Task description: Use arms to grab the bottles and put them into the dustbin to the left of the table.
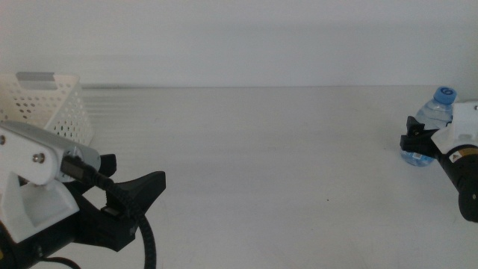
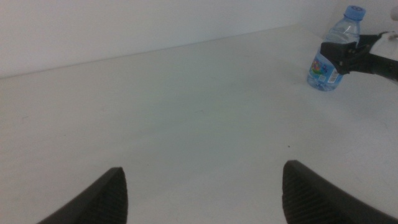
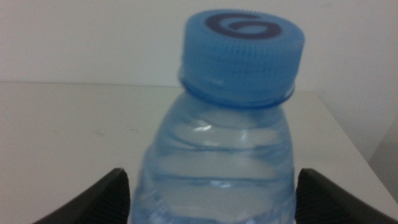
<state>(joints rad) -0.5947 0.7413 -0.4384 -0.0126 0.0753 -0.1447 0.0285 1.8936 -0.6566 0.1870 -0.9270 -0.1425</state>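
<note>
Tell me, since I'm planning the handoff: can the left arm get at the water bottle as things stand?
Probably not directly. The left gripper waits by the dustbin, with bare table between. The water bottle stands upright at the far right, already between the right gripper's open jaws.

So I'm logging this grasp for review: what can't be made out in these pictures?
- Water bottle: middle view, lower half hidden by the right gripper; whether the fingers touch it is unclear.
- Bottle base: right wrist view, cut off by the bottom edge.
- Label print: left wrist view, too small.
- Dustbin: middle view, cut by the left edge; inside unseen.
</note>
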